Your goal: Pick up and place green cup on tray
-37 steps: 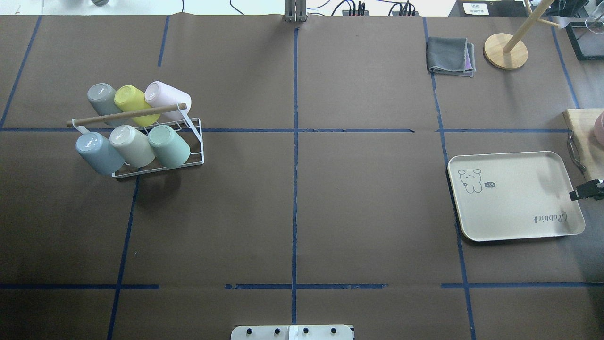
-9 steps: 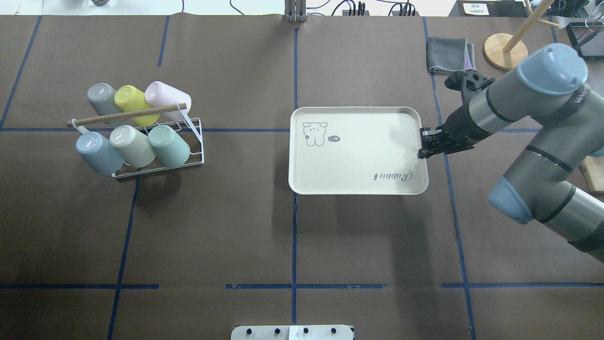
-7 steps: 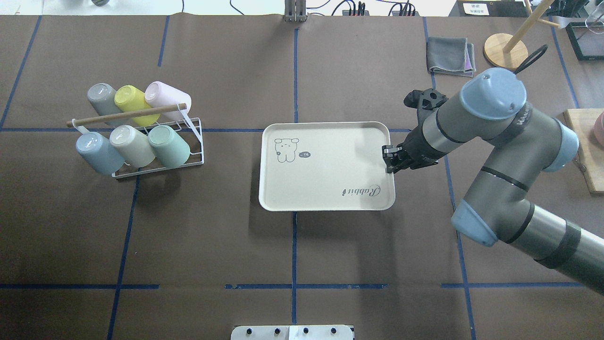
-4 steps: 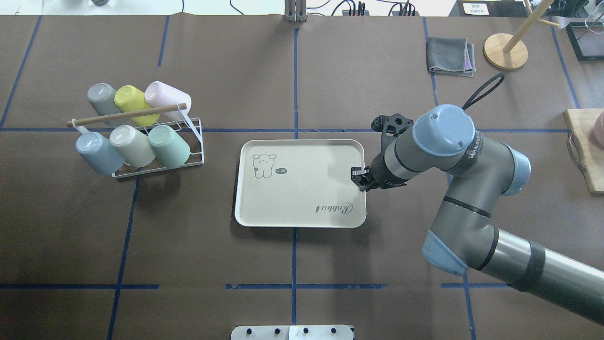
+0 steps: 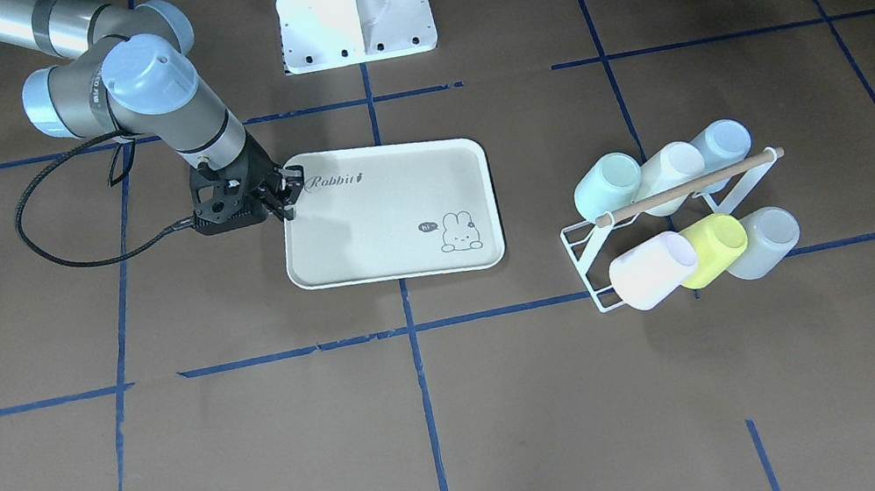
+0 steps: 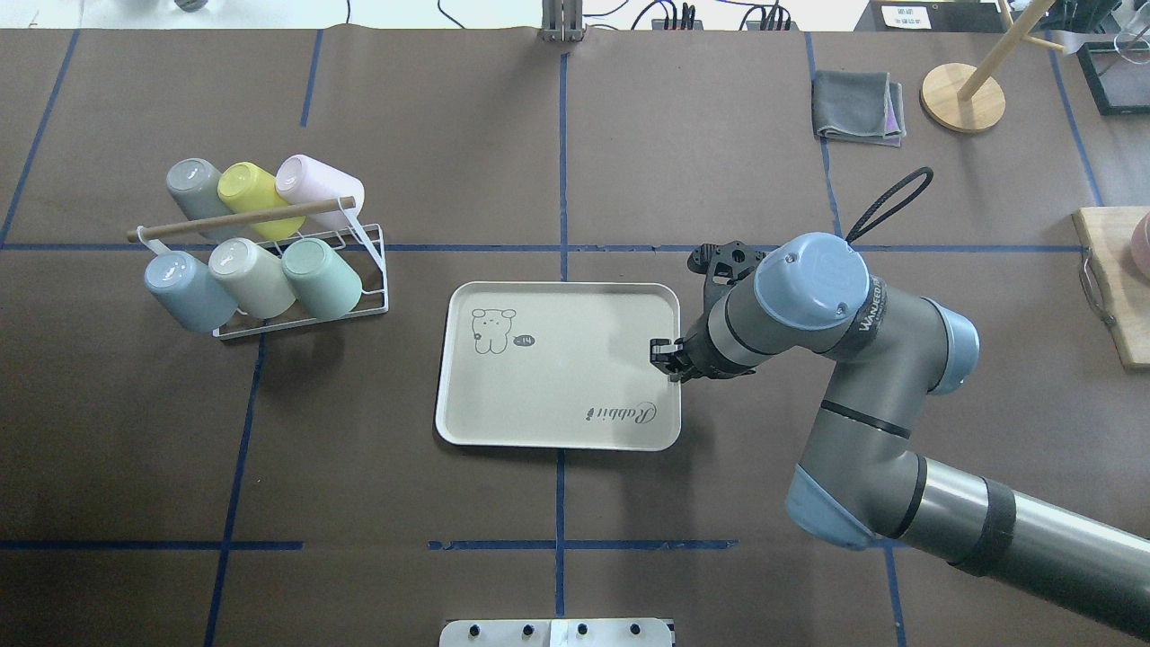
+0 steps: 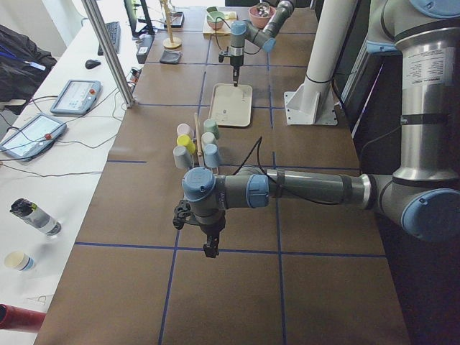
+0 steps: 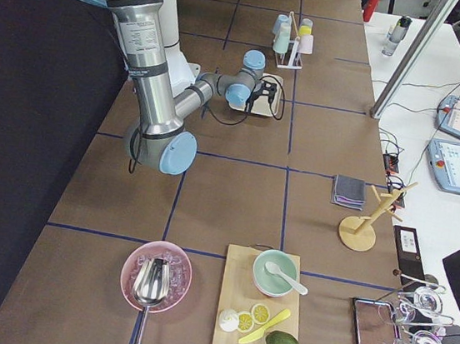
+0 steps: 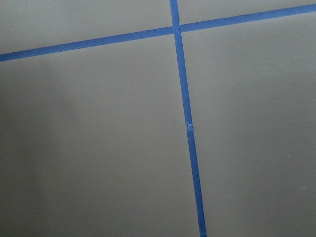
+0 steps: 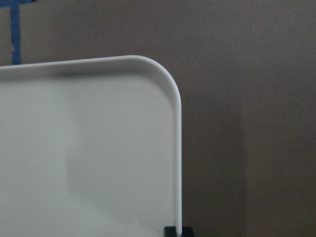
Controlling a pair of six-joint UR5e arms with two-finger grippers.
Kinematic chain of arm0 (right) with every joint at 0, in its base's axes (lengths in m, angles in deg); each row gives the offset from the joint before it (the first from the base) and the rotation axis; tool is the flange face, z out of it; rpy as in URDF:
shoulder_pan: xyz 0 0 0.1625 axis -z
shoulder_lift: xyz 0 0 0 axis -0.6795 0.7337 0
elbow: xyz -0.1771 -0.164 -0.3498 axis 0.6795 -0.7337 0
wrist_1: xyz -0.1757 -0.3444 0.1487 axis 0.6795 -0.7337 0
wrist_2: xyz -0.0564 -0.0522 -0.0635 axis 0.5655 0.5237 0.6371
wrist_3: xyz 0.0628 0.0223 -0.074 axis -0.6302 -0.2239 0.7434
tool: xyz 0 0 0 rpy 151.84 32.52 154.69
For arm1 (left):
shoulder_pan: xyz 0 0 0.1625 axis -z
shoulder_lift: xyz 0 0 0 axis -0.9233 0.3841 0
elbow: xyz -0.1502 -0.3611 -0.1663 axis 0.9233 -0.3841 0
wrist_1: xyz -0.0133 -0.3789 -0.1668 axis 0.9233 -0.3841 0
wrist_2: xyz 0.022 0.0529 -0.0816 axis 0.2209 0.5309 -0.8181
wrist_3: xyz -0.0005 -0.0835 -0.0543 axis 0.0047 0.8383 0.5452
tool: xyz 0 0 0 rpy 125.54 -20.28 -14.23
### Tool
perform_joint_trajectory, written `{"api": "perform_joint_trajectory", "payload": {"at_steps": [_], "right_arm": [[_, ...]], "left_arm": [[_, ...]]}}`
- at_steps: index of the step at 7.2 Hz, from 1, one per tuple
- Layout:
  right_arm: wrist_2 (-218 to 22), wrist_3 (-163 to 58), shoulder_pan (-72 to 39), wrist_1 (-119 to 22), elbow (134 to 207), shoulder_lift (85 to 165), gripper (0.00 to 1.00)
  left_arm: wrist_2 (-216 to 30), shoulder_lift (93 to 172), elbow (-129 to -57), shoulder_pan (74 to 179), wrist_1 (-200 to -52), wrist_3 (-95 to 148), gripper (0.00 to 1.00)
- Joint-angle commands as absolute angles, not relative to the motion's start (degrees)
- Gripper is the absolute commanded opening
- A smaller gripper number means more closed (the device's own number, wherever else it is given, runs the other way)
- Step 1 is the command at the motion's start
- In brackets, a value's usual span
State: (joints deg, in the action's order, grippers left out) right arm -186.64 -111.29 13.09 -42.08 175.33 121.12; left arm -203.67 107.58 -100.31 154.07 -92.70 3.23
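Note:
The green cup (image 6: 319,277) lies tilted in the front row of a white wire rack (image 6: 373,270), at its right end; it also shows in the front-facing view (image 5: 605,186). The cream tray (image 6: 575,359) with "Rabbit" lettering is at the table's middle, flat and low over or on the paper. My right gripper (image 6: 667,352) is shut on the tray's right rim (image 5: 287,217); the right wrist view shows the rim (image 10: 177,148) between the fingertips. My left gripper (image 7: 209,248) shows only in the left side view, over bare table; I cannot tell its state.
The rack also holds blue (image 6: 187,289), cream (image 6: 250,275), grey (image 6: 196,184), yellow-green (image 6: 252,193) and pink (image 6: 316,187) cups under a wooden bar. A grey cloth (image 6: 858,106), wooden stand (image 6: 963,97) and cutting board (image 6: 1114,279) are at the right.
My right arm came in, took the tray by its rim and carried it from the table's right side to the middle, straight left. The cups have not moved.

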Motion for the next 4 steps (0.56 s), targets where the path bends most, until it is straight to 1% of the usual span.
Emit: {"api": "perform_joint_trajectory", "payload": {"at_steps": [1, 3, 4], "right_arm": [[-186.6, -111.2, 13.2, -42.1, 175.3, 121.7, 0.0], [-186.6, -111.4, 13.2, -42.1, 175.3, 121.7, 0.01], [-186.6, -111.5, 13.2, -42.1, 175.1, 121.7, 0.15]], "left_arm": [[-203.7, 107.6, -100.0, 154.1, -92.7, 3.2, 1.0], [-203.7, 107.6, -100.0, 154.1, -92.7, 3.2, 1.0], [-203.7, 107.7, -100.0, 154.1, -92.7, 3.2, 1.0]]}}
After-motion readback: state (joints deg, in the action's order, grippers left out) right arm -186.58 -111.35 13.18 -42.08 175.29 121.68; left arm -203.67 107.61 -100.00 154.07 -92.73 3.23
